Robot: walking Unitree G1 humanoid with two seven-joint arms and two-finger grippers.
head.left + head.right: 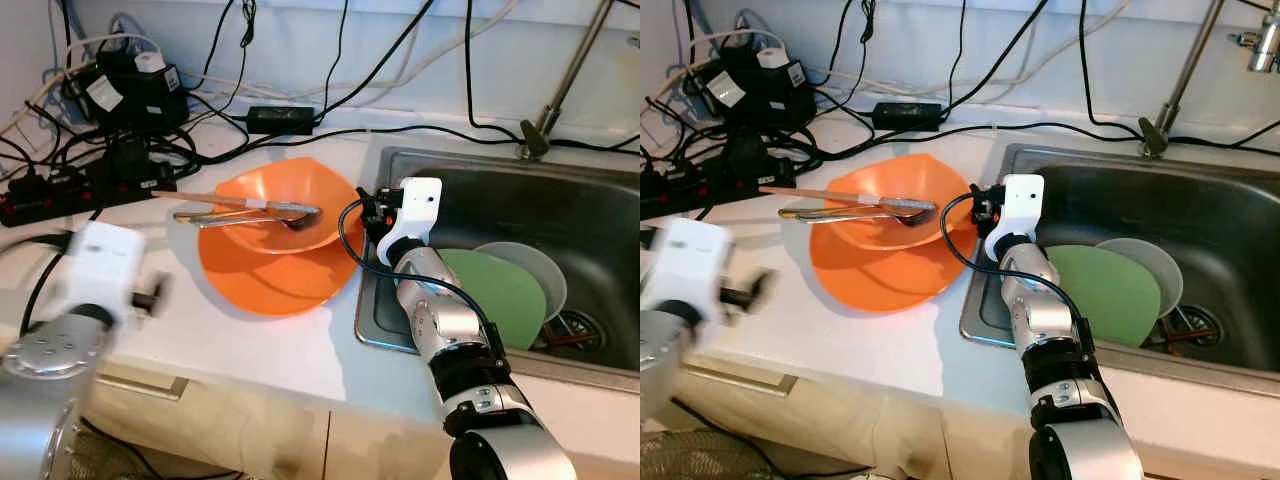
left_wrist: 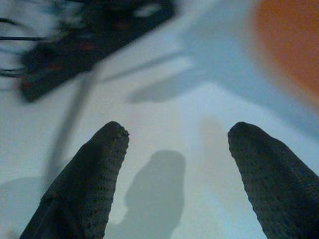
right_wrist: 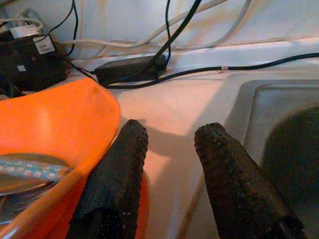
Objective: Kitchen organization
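An orange bowl [image 1: 270,195] sits on an orange plate [image 1: 260,285] on the white counter. A metal spoon [image 1: 250,215] and wooden chopsticks [image 1: 200,197] lie across the bowl. My right gripper [image 1: 366,210] is at the bowl's right rim, between it and the sink edge. It is open: in the right wrist view one finger [image 3: 117,169] lies against the orange rim, and bare counter shows in the gap. My left gripper [image 2: 174,134] hovers open over bare counter left of the plate, blurred in the left eye view [image 1: 150,292].
The steel sink [image 1: 590,205] at right holds a green plate [image 1: 500,290] and a grey plate [image 1: 545,265]. The faucet [image 1: 560,90] rises behind it. Power strips [image 1: 60,195], a black adapter [image 1: 280,118] and tangled cables crowd the back left.
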